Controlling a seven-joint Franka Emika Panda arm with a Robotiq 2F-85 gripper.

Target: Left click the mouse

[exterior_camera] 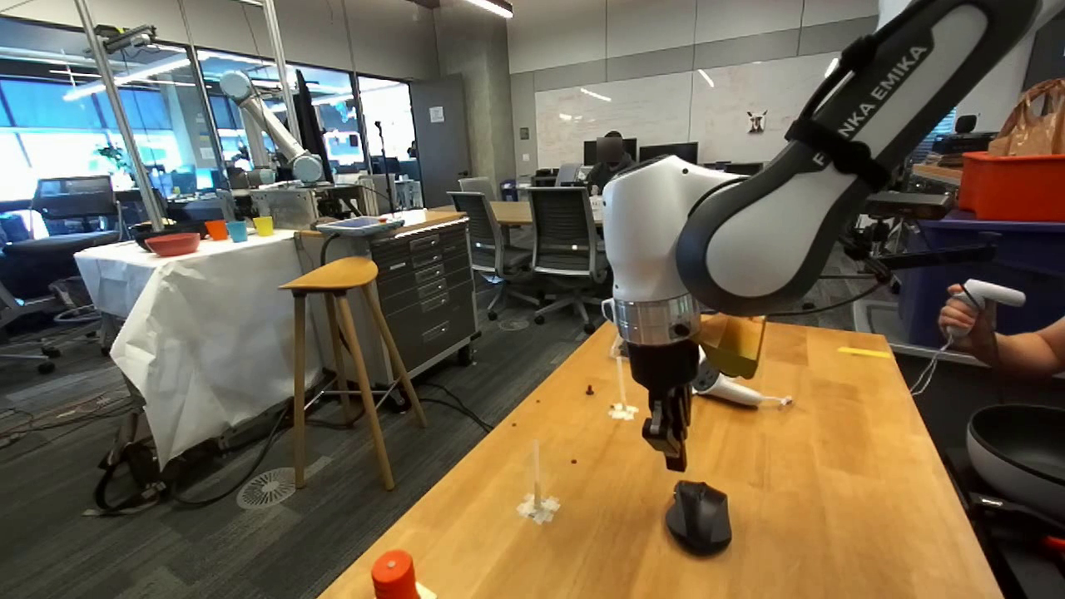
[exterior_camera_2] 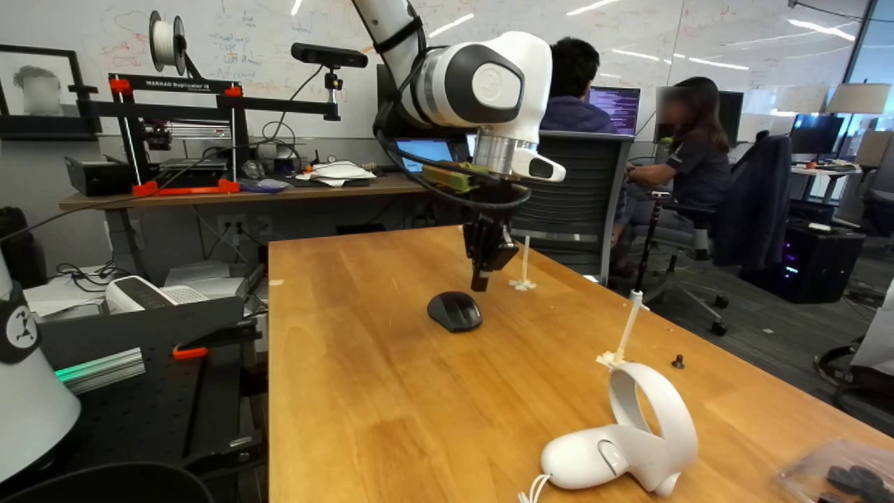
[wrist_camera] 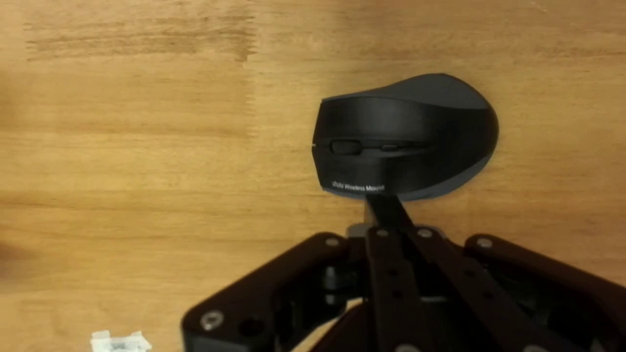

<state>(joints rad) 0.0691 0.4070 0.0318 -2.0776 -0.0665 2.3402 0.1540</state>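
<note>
The mouse (wrist_camera: pixel 420 127) rests on the table (wrist_camera: pixel 146 195), wheel (wrist_camera: pixel 345 146) end toward the left of the wrist view. White lettering (wrist_camera: pixel 358 187) runs along its lower side. The gripper (wrist_camera: pixel 386 208) extends from the bottom, fingers (wrist_camera: pixel 391 256) together; the tips overlap the mouse's edge. They are not in contact. White tape (wrist_camera: pixel 120 341) is at lower left.

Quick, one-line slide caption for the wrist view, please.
Closed jaws hover near the lettered side of a black wireless mouse on a wooden tabletop.
</note>
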